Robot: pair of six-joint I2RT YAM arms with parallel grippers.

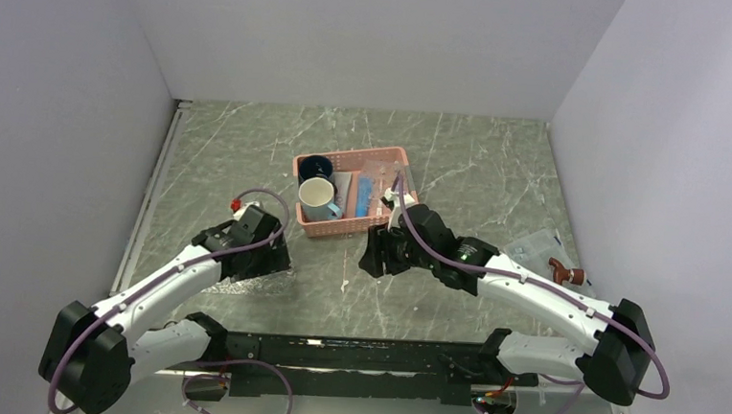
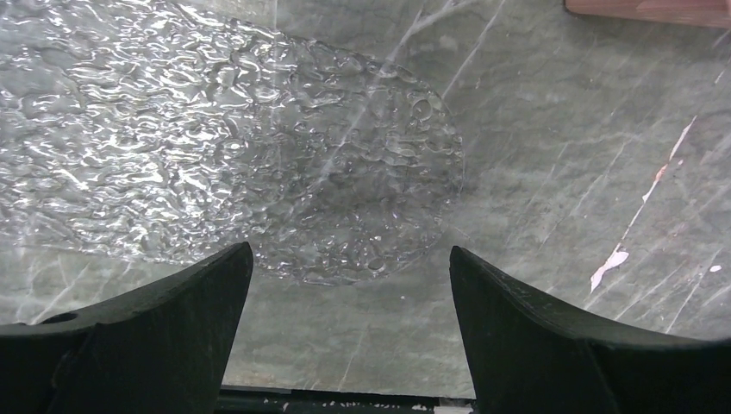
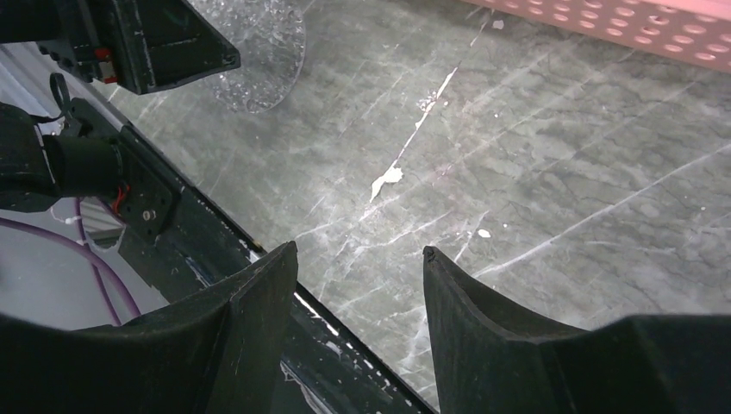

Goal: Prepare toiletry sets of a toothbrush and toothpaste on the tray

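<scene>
A pink basket [image 1: 346, 229] stood near the middle of the grey marbled table [image 1: 480, 166]. In its left end sat a dark mug [image 1: 317, 167] and, just in front of it, a white mug [image 1: 316, 200] with a blue handle. Well apart, by the right wall, lay a clear box [image 1: 535, 244] with a brown piece [image 1: 564, 272] at its near end. A white chip [image 3: 388, 177] marked the table.

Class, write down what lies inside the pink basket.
A dark mug, a pale mug and a blue toothpaste tube. The right arm hides the basket's near right corner, so anything there can't be seen.
</scene>
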